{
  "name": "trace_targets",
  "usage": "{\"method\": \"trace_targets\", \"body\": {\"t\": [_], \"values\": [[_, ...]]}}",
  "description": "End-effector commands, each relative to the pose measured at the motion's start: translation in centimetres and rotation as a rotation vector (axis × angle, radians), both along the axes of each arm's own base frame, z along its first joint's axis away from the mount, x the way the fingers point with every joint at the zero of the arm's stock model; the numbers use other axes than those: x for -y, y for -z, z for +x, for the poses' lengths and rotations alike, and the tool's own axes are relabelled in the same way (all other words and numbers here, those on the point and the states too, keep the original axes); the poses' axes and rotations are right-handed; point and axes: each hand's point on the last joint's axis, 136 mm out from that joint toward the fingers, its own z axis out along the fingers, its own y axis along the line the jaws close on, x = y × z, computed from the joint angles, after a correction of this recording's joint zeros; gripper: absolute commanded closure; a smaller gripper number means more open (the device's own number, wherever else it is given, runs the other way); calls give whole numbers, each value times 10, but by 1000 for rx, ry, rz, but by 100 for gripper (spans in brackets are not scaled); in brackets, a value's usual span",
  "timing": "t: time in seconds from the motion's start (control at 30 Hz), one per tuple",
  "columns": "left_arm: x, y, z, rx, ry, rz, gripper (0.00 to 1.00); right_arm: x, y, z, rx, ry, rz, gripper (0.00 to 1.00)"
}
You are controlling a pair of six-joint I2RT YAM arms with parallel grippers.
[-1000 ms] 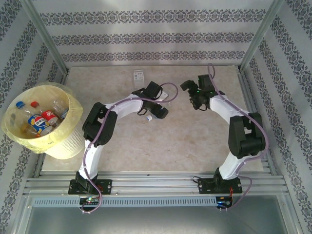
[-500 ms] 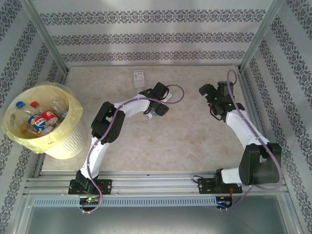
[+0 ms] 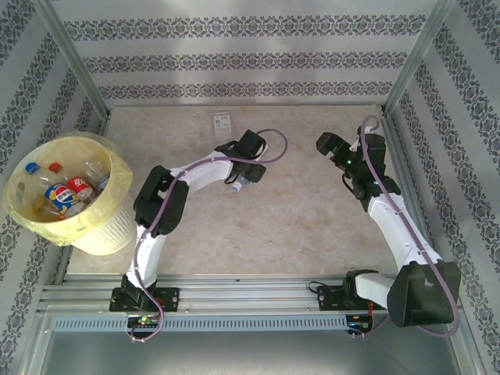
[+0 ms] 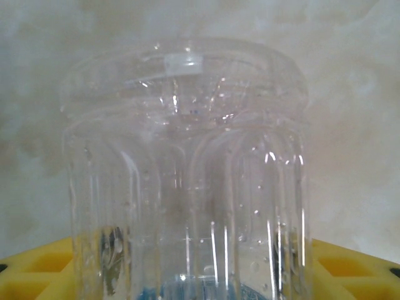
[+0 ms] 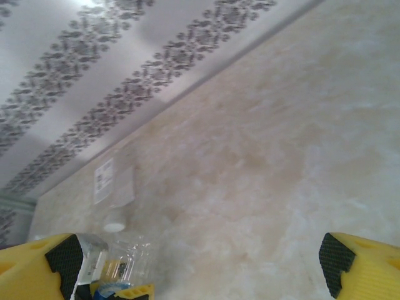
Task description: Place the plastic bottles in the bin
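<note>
A beige marbled tabletop with a small white label near its far edge, beneath a grey wall banded with dark floral stripes.

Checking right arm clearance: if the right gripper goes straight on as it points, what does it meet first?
Probably bare table, ahead of the open right gripper; the clear bottle sits off that line. Depth unclear.

I see the bin at the left and two bottles out on the table.

The large round pale-yellow plastic bin stands at the left edge of the beige stone-pattern table, with several small labelled plastic bottles lying in it. Near mid-table a clear ribbed plastic bottle sits between the fingers of my left gripper. Behind it, by the back wall, lies another clear labelled bottle. My right gripper hangs to the right of both.
</note>
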Motion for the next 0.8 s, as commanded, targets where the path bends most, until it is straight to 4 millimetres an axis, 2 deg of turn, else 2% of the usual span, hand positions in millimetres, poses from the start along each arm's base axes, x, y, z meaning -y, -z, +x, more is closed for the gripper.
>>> {"method": "trace_targets", "body": {"t": [0.0,0.13,0.33,0.57,0.77], "values": [[0,-56,-2,101,-76,-117,48,-26,-34,-1,139,-167,26,2],[-13,-83,-11,147,-124,-153,48,-54,-40,-4,179,-305,46,2],[-35,-129,-21,234,-181,-182,47,-97,-52,-9,290,-422,-111,2],[-78,-186,-28,316,-293,-206,46,-146,-67,-16,437,-575,-206,2],[-120,-228,-45,364,-373,-222,45,-168,-73,-14,458,-617,-189,2]]}}
